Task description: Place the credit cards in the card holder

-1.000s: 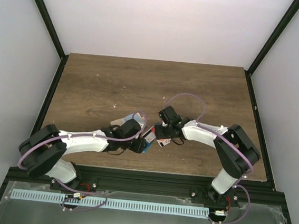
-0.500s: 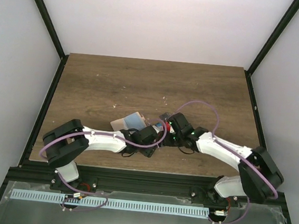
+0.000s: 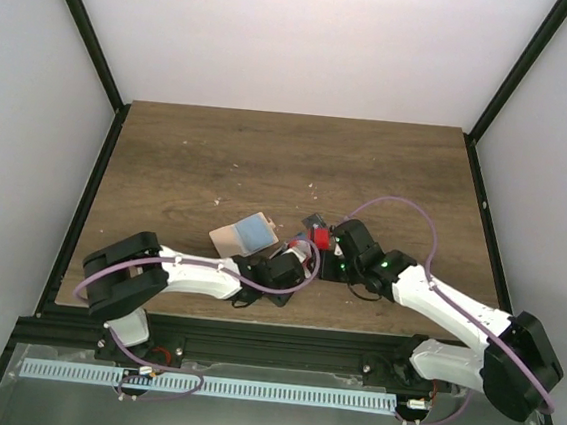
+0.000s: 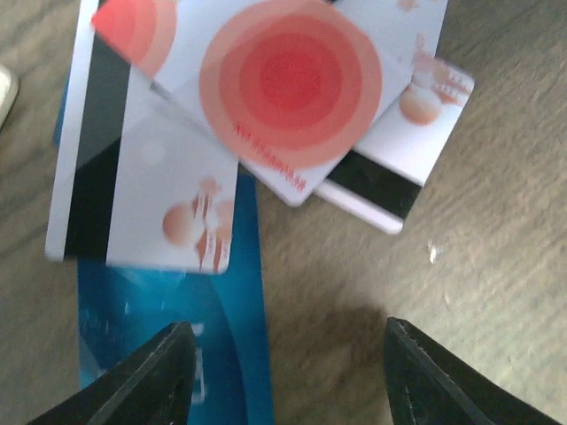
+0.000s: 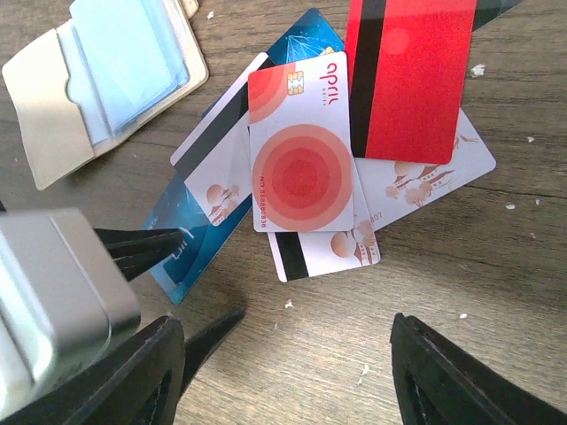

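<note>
Wooden tabletop: both arms reach low toward centre. The left end effector and right end effector are close together above the fanned credit cards, with the card holder just beside. The right elbow has swung lower and outward since earlier.

The left arm, at 7 o'clock in the overhead view, and the right arm, at 5 o'clock, are built alike, with glossy white links between bulky black joint housings. A translucent lilac cable loops loosely along each. Small green lights glow near the right wrist. The left hand and right hand have tapered matte black fingers. A rounded silver-grey block sits above the left hand's fingers.
</note>
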You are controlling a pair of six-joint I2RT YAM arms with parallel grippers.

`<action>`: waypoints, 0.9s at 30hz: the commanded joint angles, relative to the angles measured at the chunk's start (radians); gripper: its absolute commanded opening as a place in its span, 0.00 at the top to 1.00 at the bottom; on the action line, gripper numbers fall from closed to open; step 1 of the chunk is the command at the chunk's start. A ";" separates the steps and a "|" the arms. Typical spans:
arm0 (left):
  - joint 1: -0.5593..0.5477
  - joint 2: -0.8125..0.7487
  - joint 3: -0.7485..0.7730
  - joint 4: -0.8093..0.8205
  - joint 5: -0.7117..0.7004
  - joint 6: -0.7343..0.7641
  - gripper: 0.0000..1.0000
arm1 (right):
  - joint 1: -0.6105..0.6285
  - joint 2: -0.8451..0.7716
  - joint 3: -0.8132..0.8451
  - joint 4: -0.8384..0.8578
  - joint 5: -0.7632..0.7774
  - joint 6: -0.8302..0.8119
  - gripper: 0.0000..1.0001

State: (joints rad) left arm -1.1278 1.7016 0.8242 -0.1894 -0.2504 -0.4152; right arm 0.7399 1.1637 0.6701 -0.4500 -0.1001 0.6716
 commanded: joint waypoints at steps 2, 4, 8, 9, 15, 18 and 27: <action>-0.010 -0.083 -0.033 -0.168 0.008 -0.050 0.28 | 0.006 -0.040 -0.013 -0.005 -0.007 0.024 0.34; -0.001 -0.115 -0.018 -0.181 -0.009 -0.037 0.19 | 0.007 -0.046 -0.017 0.002 -0.016 0.025 0.34; 0.043 -0.116 0.003 -0.182 -0.007 0.016 0.14 | 0.007 -0.058 -0.019 -0.007 -0.022 0.025 0.35; 0.058 -0.109 0.001 -0.171 0.003 0.027 0.14 | 0.007 -0.065 -0.022 -0.009 -0.019 0.025 0.35; 0.090 -0.031 0.002 -0.128 0.093 0.084 0.14 | 0.007 -0.101 -0.019 -0.033 -0.001 0.020 0.34; 0.090 -0.011 -0.001 -0.115 0.117 0.089 0.18 | 0.007 -0.107 -0.019 -0.037 0.002 0.017 0.34; 0.069 -0.009 -0.074 -0.075 0.184 0.065 0.46 | 0.007 -0.107 -0.016 -0.038 -0.003 0.010 0.34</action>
State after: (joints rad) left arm -1.0363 1.6642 0.8101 -0.2443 -0.1532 -0.3340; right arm 0.7403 1.0698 0.6510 -0.4751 -0.1112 0.6895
